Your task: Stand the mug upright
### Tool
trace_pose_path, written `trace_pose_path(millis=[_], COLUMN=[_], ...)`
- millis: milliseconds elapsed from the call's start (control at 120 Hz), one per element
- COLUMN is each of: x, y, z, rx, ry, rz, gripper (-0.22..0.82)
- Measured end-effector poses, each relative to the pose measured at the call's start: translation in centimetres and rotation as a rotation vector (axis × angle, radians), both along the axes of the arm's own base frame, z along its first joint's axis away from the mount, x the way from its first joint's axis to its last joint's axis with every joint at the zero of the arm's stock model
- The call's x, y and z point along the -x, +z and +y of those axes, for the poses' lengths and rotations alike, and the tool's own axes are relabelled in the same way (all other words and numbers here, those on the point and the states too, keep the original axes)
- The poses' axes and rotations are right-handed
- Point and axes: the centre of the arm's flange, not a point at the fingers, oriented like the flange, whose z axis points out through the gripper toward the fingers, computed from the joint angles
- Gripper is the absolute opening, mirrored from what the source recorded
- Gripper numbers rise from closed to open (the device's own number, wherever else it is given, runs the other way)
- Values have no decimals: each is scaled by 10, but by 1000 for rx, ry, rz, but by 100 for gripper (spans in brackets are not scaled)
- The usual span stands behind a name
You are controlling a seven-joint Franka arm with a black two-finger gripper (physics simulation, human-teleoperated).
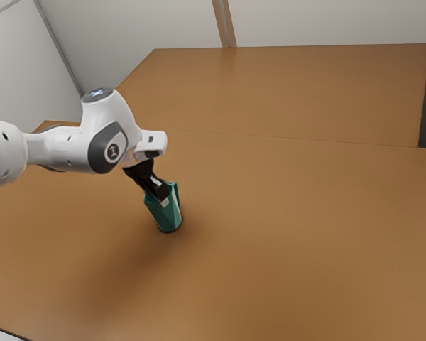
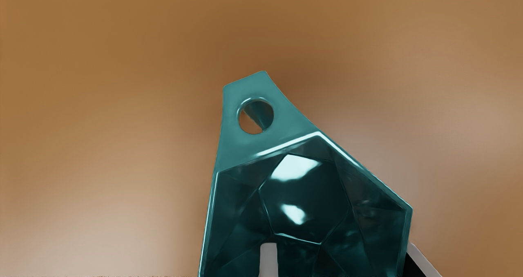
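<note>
**Teal mug [image 1: 170, 218] standing on its base, my gripper [image 1: 165, 201] open at its rim**

From the exterior view's left, my white arm [image 1: 60, 148] reaches out over the brown table [image 1: 284, 249], its wrist bent so that the black gripper slants down to the mug. Behind the arm, pale walls [image 1: 305, 21] rise beyond the table, with a brown upright strip [image 1: 225, 25] farther along.

Next along is the mug, on the table right under my hand, mouth up and base down. I have the hand released: its fingers stand apart, and I can't make out both of them pressing on the mug. In the wrist view I look down through the mouth onto the dark, faceted inside. The handle [image 2: 286, 119], a flat-topped piece with a round hole through it, juts from the rim, well apart from my fingertips. One finger [image 2: 269, 262] reaches over the mouth; the other is outside the wall, partly hidden by it.

Toward the exterior view's right, the tabletop runs on past the mug to its far corner.
</note>
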Motion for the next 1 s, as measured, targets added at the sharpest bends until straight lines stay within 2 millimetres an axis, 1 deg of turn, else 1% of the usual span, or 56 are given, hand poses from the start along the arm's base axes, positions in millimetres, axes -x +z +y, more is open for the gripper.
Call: trace_pose_path(millis=[175, 300, 333, 400, 542, 625, 675, 742, 792, 883, 1000], x=[-7, -14, -17, -24, -55, -72, -85, -101, -112, -128, -128], y=[20, 37, 44, 65, 133, 159, 174, 189, 193, 192, 188], z=[4, -2, -5, -13, -31, -39, -34, -10, 1, 6, 6], rx=[3, 7, 9, 13, 27, 36, 38, 36, 33, 27, 23], ry=[13, 4, 0, -13, -32, -28, -8, 44, 71, 94, 112], rz=[-39, -71, -84, -114, -158, -130, -109, -79, -52, 0, 62], gripper=[27, 29, 29, 31, 44, 50, 52, 54, 56, 57, 59])
